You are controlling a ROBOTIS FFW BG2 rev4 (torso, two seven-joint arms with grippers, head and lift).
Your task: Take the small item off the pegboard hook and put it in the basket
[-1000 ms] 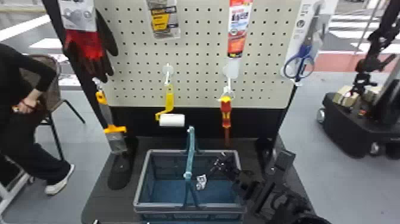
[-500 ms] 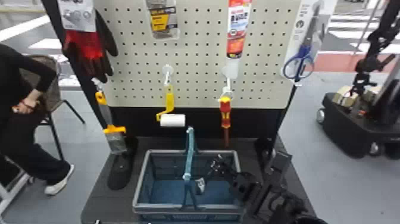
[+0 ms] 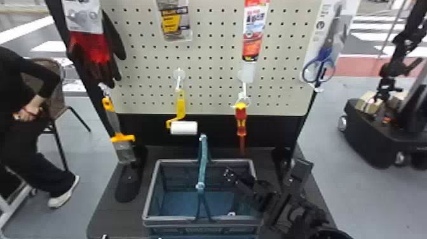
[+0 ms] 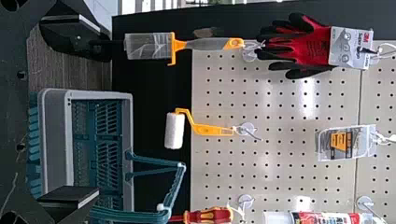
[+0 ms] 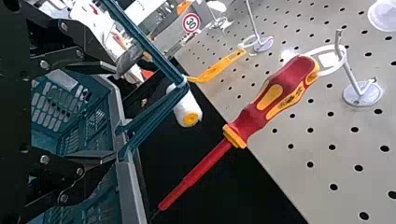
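I count one basket (image 3: 178,219) on the dark base (image 3: 109,222), and in it one small item (image 3: 232,214), a whitish piece in the near right corner, just inside the rim. I have two grippers: my right gripper (image 3: 231,179) is over the basket's right side with its jaws apart, and my left gripper (image 4: 96,114) has its jaws wide apart too. On and around the pegboard (image 3: 216,106) I count one paint roller (image 3: 183,127), one screwdriver (image 3: 241,119), one glove set (image 3: 95,52), one pair of scissors (image 3: 321,65), one red-and-white tube (image 3: 252,35), one yellow-and-black pack (image 3: 174,23) and one brush (image 3: 122,138) with an orange collar. The basket's single handle (image 3: 203,162) stands up across the middle, so it's in the way between the two halves of the opening, and my right gripper is to the right of it. Off to the right, a black wheeled machine (image 3: 375,139) is on the floor. The head view gives me the item in the basket and the scissors at the board's edge; the left wrist view gives me the glove card's own hook (image 4: 385,50); the right wrist view adds the screwdriver's white ring (image 5: 341,58) looped on its hook, and a red-rimmed round sign (image 5: 191,23) in the background.
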